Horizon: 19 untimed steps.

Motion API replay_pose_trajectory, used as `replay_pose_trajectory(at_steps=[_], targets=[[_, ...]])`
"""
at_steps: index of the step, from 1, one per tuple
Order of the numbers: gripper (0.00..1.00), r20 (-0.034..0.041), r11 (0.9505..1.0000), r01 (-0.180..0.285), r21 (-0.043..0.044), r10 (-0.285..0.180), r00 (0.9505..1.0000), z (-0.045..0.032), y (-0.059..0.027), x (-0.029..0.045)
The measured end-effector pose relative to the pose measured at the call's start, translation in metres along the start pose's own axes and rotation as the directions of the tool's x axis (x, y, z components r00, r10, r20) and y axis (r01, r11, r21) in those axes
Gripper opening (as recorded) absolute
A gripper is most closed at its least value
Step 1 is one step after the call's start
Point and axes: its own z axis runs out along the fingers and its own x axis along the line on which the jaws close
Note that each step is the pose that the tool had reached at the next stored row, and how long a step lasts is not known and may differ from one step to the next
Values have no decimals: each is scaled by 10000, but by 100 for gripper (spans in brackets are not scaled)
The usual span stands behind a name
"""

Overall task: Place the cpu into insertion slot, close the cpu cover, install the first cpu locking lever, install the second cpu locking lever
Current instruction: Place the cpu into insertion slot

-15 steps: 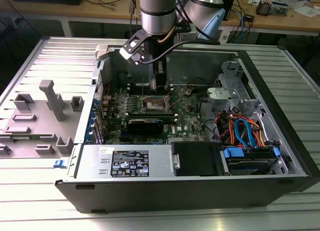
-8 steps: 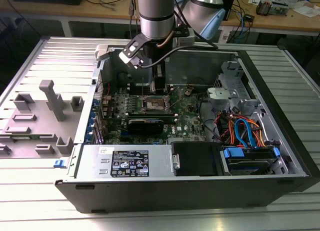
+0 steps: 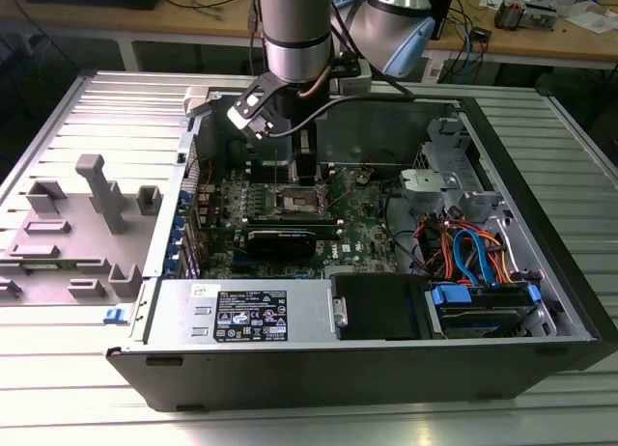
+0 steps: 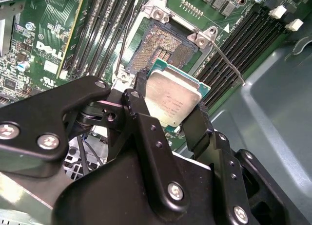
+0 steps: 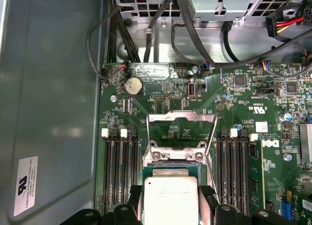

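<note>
Inside the open computer case [image 3: 541,236], in the exterior view, the arm reaches down over the green motherboard [image 3: 365,236]. Its gripper [image 3: 301,164] hangs close above the insertion slot [image 3: 301,201] near the board's middle.

In the second wrist view, the gripper [image 4: 170,107] is clamped on the cpu [image 4: 173,94], with fingers [image 4: 140,96] on two opposite edges and the silver top facing the camera. The insertion slot [image 4: 163,46] lies just beyond the fingertips, its pin field bare. The chip's far edge overlaps the slot's near rim, though contact cannot be judged. A thin locking lever [image 4: 229,60] stands free beside the slot.

In the first wrist view, the cpu [image 5: 170,199] sits between the fingers [image 5: 208,196]. The slot [image 5: 170,162] is directly ahead of it, and the cpu cover [image 5: 181,119] beyond stands swung up and open.
</note>
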Motion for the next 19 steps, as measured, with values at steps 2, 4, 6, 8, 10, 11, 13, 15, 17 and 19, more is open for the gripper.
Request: replay_pose_trajectory(at_steps=[2, 4, 6, 8, 10, 11, 13, 15, 17, 19], targets=[[54, 0, 10000, 0, 0, 0, 10000, 0, -1, 0], [54, 0, 10000, 0, 0, 0, 10000, 0, -2, 0], [54, 0, 10000, 0, 0, 0, 10000, 0, -2, 0], [54, -1, 10000, 0, 0, 0, 10000, 0, -3, 0], [54, 0, 10000, 0, 0, 0, 10000, -1, -4, 0], [54, 0, 10000, 0, 0, 0, 10000, -1, -6, 0], [54, 52, 10000, 5, -41, -5, 10000, 54, -21, -1], [54, 87, 10000, 12, -39, -12, 10000, 144, -43, -11], [54, 112, 10000, 16, -39, -15, 9999, 145, -43, -11], [54, 113, 10000, 16, -39, -15, 9999, 146, -43, -11]])
